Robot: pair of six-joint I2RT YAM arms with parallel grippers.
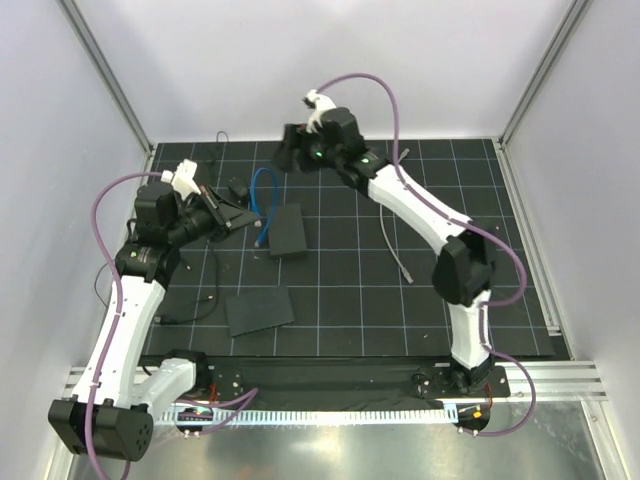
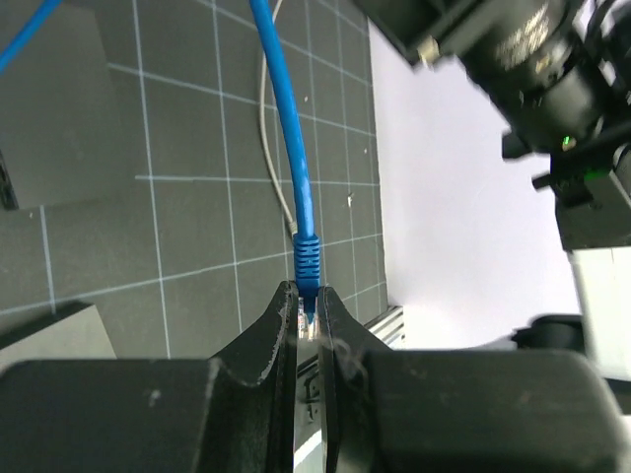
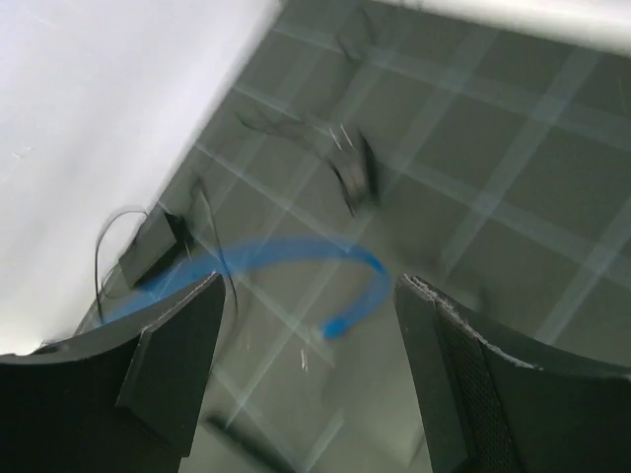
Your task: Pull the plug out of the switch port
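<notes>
Overhead, white walls [image 1: 450,60] on aluminium posts close in a desk [image 1: 350,290] covered by a black mat with a pale grid. Two arms rise from its near edge.

The left arm bends toward the mat's back-left part, and its left tool [image 1: 228,212] is pinched narrow on the plug [image 2: 306,317]. The pale connector shows in the slit between the two fingers [image 2: 266,335], with the blue boot just above them. From the top the plug itself is hidden by this tool, which sits just left of the switch [image 1: 288,230] and apart from it.

The right arm reaches to the far middle. Its right tool [image 3: 306,335] hangs above the mat with its jaws wide and nothing between them; that view is blurred.

Counted: two flat black pieces, a wider slab [image 1: 258,310] nearer the arms and the compact switch behind it. Several cables: dark ones on the mat's left part, one blue cable [image 1: 270,200] arcing from the left tool, its other end lying just beside the switch's left edge, touching or not I cannot tell, and one grey cable [image 1: 390,245] lying loose to the right. One plug is held.
</notes>
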